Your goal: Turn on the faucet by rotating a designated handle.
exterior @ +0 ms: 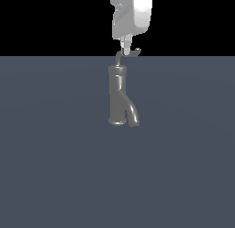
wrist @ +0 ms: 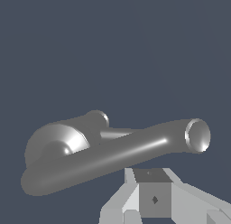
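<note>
Faucet point(exterior: 118, 96) upright mid-floor, spout curling toward exterior view's right; gripper point(exterior: 125, 47) directly above, fingertips at the thin handle point(exterior: 131, 54) — jaw state cannot tell, contact unclear — so approach looks done, rotation apparently all left to do.

glossy grey metal faucet point(exterior: 118, 96)

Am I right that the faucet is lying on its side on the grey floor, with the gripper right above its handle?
Not quite: the faucet stands upright, as the exterior view shows. The rest holds: it is on the grey floor, with the gripper right above its handle.
</note>
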Robot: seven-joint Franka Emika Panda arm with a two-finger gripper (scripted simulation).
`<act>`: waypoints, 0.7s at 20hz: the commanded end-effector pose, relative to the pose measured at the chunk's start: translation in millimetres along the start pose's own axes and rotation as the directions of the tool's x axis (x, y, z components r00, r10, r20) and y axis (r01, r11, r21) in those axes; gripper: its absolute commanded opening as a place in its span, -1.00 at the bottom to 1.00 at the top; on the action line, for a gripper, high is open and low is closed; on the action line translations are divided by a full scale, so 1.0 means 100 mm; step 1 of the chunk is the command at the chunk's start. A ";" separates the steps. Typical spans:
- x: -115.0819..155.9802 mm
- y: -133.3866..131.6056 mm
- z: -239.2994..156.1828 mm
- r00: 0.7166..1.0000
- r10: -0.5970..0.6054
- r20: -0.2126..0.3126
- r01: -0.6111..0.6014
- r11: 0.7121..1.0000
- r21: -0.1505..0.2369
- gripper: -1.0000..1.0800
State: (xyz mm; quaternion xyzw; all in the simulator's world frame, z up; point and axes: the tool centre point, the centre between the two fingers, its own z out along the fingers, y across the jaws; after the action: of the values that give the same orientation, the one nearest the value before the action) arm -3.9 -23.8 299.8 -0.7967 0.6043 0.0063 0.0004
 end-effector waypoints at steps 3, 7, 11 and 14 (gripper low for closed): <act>0.29 -0.07 0.00 1.000 0.029 -0.006 -0.029 1.000 0.007 -1.00; 0.42 -0.12 0.00 0.999 0.035 -0.007 -0.035 0.999 0.007 -1.00; 0.55 -0.18 -0.01 0.999 0.042 -0.008 -0.042 0.999 0.007 -1.00; 0.64 -0.22 -0.01 0.999 0.047 -0.008 -0.047 0.999 0.007 -1.00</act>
State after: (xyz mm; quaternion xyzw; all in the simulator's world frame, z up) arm 30.0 -48.9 299.7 -0.7956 0.6057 0.0071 0.0014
